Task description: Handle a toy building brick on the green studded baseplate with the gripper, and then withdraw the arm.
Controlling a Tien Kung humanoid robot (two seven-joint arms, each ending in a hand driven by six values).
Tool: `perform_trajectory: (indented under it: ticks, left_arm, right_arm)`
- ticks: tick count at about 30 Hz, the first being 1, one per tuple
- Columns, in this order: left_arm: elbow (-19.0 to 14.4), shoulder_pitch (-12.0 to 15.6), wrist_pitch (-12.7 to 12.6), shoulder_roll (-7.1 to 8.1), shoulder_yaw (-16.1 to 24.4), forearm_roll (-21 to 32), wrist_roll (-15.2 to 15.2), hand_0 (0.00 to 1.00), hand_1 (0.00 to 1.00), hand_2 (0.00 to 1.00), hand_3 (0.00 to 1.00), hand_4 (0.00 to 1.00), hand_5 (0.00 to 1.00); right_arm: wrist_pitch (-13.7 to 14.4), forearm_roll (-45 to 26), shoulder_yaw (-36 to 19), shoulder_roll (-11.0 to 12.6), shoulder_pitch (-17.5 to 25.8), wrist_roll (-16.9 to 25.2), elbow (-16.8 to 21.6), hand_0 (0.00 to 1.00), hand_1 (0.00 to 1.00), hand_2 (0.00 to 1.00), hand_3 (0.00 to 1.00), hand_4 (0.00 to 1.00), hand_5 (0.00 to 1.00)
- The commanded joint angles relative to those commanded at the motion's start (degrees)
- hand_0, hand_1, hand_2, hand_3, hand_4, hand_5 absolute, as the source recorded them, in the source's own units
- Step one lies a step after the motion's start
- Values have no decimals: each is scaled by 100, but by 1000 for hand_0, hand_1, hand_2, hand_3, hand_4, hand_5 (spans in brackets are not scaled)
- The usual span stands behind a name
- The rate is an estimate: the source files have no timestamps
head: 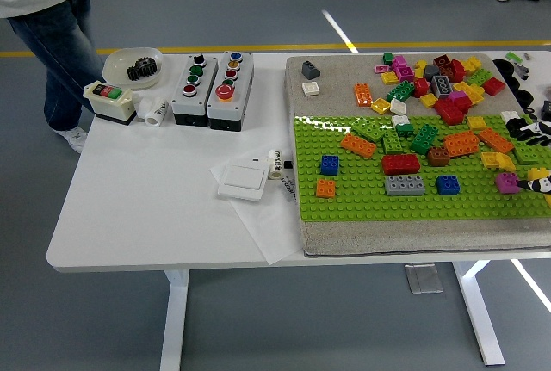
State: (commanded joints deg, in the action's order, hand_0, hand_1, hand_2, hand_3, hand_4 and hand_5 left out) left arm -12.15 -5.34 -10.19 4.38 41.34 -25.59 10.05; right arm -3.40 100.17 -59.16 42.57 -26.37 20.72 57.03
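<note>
Head view showed the candidate brick, a purple brick [507, 183], sitting on the green studded baseplate [362, 203] close to its right edge, roughly level with the near row of scattered pieces. It lay immediately left of the right hand [535, 185], whose black-and-white fingertips entered from the right picture edge and pointed leftward toward it; whether they touched the brick could not be resolved. Too little of the hand was inside the frame to say if its fingers were spread or closed, so its state was recorded as undetermined. The purple brick's long axis, as far as could be judged, ran roughly left-right, in line with the hand's approach. A yellow brick [492, 160] sat just beyond it on the far side, and a blue brick [448, 184] stood to its left, apart. Farther left were a grey brick [405, 185] and a red brick [400, 163]. A loose heap of mixed bricks lay on the grey mat [344, 74] beyond the baseplate. The left arm was not visible anywhere, so the right hand was clearly the nearer one. Judgement: the coming move would turn on a short leftward reach, with the yellow neighbour the likeliest obstruction. A person [52, 18] stood at the far left corner of the white table [138, 207], hands away from it.
</note>
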Motion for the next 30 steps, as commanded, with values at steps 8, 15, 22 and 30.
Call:
perform_trajectory:
  ticks: [8, 15, 22, 30]
  left_arm:
    - [-6, -12, -2, 7, -47, 62, -8, 800, 856, 856, 755, 808, 696]
    - [-10, -13, -15, 10, -50, 68, -4, 799, 855, 855, 754, 808, 696]
    - [-10, -7, -26, 4, -12, 19, 11, 799, 854, 855, 753, 808, 696]
    - [-13, -2, -31, 7, 6, -22, 21, 799, 853, 854, 752, 808, 696]
  right_arm:
    - [186, 638, 622, 29, -384, 8, -191, 680, 641, 686, 659, 926, 128]
    - [298, 873, 1009, -96, -578, -28, -436, 659, 639, 689, 661, 928, 133]
    - [395, 1022, 1210, -222, -654, -71, -658, 662, 644, 688, 668, 926, 136]
    - [475, 1120, 1266, -298, -677, -75, -813, 665, 644, 694, 702, 935, 140]
